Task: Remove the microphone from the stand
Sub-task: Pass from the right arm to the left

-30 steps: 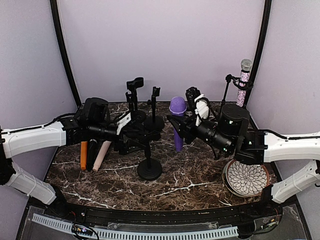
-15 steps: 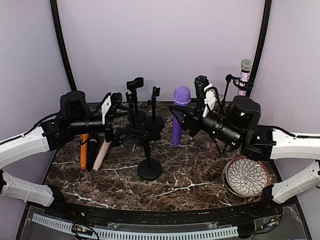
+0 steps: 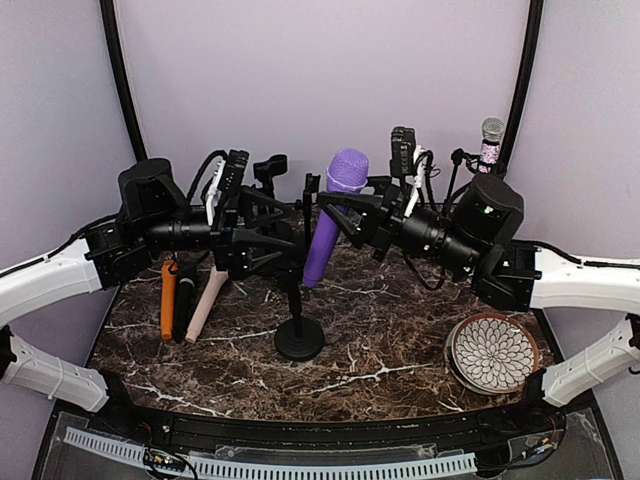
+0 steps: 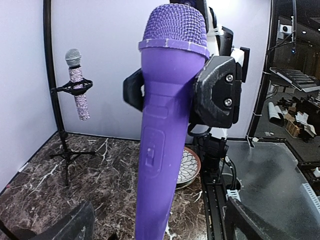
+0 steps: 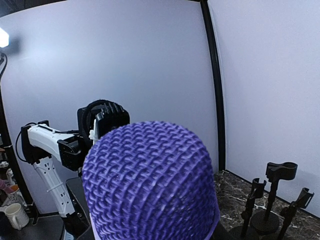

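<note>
Purple microphone [image 3: 318, 250] hangs tilted over the desk stand [image 3: 299, 338], clenched just under its head by the right tool [image 3: 345, 218]; pinched that high, it could pivot or slip, and its tail could snag the stand and tip it. Left tool [image 3: 285, 232] is spread wide, gripping nothing, so the stand is unsteadied. Both arms reach inward, level, tools facing each other.

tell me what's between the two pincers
The purple microphone, gripped by the right pincer, facing the open left pincer; top view shows it.
</note>
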Motion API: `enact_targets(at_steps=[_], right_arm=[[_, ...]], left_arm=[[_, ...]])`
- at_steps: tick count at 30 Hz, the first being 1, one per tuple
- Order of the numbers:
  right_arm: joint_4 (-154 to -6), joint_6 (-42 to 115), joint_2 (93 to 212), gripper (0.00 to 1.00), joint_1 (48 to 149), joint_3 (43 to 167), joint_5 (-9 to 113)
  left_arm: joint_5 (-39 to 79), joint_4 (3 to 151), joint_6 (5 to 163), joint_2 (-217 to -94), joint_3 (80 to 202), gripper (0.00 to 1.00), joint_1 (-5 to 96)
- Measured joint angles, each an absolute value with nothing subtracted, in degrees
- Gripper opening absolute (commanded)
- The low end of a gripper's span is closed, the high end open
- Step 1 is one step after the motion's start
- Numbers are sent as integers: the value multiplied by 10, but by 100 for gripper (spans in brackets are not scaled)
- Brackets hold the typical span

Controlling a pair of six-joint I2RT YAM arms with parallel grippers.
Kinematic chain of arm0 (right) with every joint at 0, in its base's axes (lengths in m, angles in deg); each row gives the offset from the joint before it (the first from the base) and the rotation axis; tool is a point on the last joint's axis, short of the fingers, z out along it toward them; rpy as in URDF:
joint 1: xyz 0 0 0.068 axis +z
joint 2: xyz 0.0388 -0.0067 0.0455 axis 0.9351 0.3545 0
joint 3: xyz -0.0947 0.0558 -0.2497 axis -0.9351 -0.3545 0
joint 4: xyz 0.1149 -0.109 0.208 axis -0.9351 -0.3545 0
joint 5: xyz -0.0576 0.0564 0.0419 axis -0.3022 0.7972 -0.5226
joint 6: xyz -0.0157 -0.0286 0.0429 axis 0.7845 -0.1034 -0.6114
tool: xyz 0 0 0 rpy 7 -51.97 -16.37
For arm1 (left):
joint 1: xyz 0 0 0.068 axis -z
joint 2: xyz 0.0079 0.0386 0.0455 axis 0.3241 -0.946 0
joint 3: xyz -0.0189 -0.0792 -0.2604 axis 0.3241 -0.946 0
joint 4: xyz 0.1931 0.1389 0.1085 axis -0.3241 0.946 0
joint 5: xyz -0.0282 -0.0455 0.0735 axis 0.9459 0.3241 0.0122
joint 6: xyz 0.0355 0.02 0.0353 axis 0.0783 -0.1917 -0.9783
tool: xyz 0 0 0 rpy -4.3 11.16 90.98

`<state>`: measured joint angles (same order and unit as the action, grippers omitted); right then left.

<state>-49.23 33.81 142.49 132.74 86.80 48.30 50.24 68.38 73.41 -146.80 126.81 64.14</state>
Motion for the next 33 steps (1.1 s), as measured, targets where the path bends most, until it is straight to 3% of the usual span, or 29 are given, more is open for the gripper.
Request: enact_targets(at_steps=[6, 8, 12, 21, 25, 29, 33], right_arm=[[-484, 307, 1450, 3, 1319, 876, 544], [-483, 301, 1454, 3, 1317, 878, 559], [-476, 291, 1460, 3, 1316, 880, 587], [-454, 281, 1470, 3, 1315, 881, 613], [-453, 279, 1472, 3, 1315, 881, 613], [-453, 274, 1473, 3, 1313, 881, 613], [-452, 263, 1473, 5, 1313, 881, 613]], left_arm=[[529, 701, 742, -1504, 1299, 90, 657], [535, 702, 745, -1512, 1303, 86, 660], [544, 705, 759, -1528, 1310, 66, 662], [571, 705, 782, -1552, 1325, 60, 671], [580, 705, 788, -1556, 1325, 43, 674], [589, 705, 786, -1557, 1326, 33, 676], [594, 703, 780, -1557, 1326, 29, 676]])
